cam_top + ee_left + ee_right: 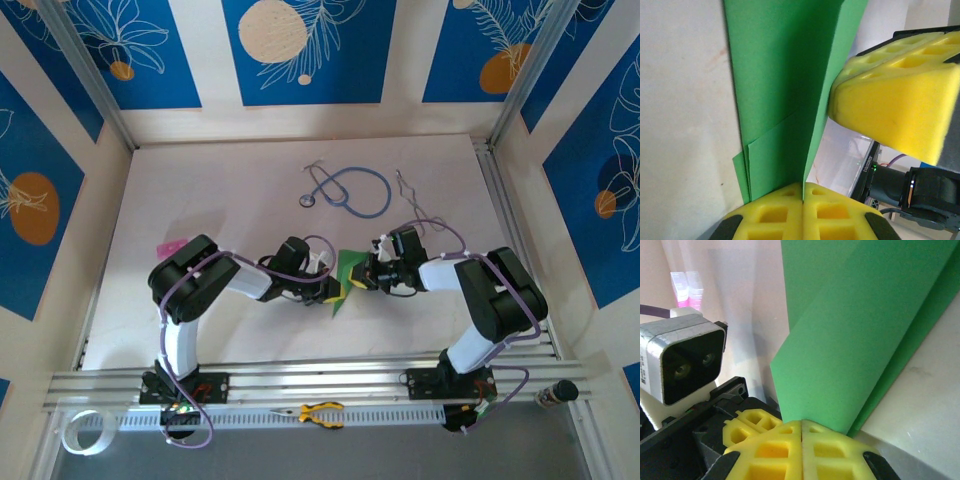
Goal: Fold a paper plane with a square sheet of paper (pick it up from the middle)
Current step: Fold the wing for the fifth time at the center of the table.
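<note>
The left gripper (334, 290) is clamped shut on the paper (348, 272), which sits at the middle of the table (220, 200) between the two arms. The right gripper (364, 280) is pinched shut on the paper's other side. By the look of it the job is mid-fold: the green sheet is already doubled into layers and held up on edge between the two, not yet a pointed dart. The next move, I'd say, calls for one hand to keep the paper pinned while the other lets go and presses or turns a flap, gently, since thin paper buckles easily.

From above, you get the wider layout: a pink piece (170, 247) at the left, the stethoscope (355, 190) farther back and pliers (320, 412) at the near edge. The folds there are too small to read. The left wrist view shows overlapping layers with a stepped lower edge running into the closed yellow pads. The right wrist view shows one broad flap rising from its pads, and the left arm's camera (685, 362) alongside.
</note>
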